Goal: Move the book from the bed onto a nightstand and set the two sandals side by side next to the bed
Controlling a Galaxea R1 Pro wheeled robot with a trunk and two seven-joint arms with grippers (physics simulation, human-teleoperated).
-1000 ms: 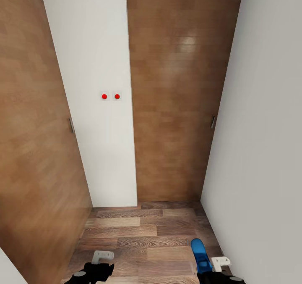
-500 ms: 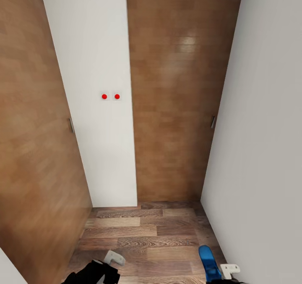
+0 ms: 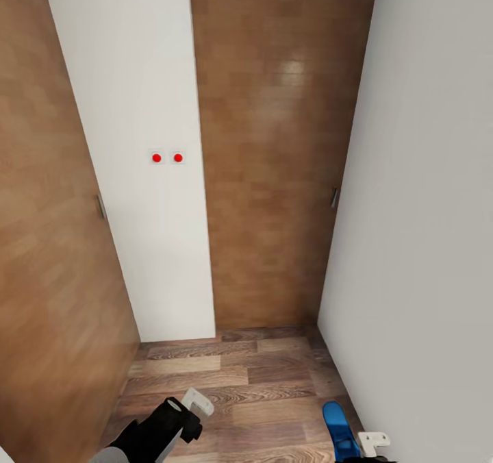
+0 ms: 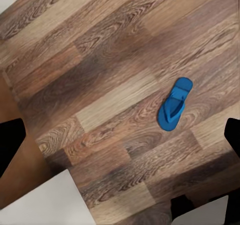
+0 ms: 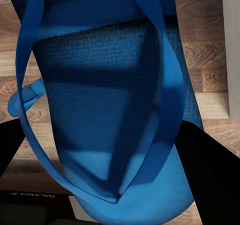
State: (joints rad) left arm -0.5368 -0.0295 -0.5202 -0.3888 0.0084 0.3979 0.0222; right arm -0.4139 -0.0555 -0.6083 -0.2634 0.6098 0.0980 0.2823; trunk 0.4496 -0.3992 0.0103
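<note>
Pinching one blue sandal [image 5: 110, 110], right pincer [image 5: 107, 155]; left wrist view's second sandal [image 4: 174, 104] floor-bound.

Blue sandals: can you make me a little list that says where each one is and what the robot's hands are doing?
place: hallway with wood floor, white wall, brown doors
sandal one: held sandal in the right gripper
sandal two: loose sandal lying flat on the floor
left gripper: holding nothing, looks open
book, bed, nightstand: not reached yet
</note>
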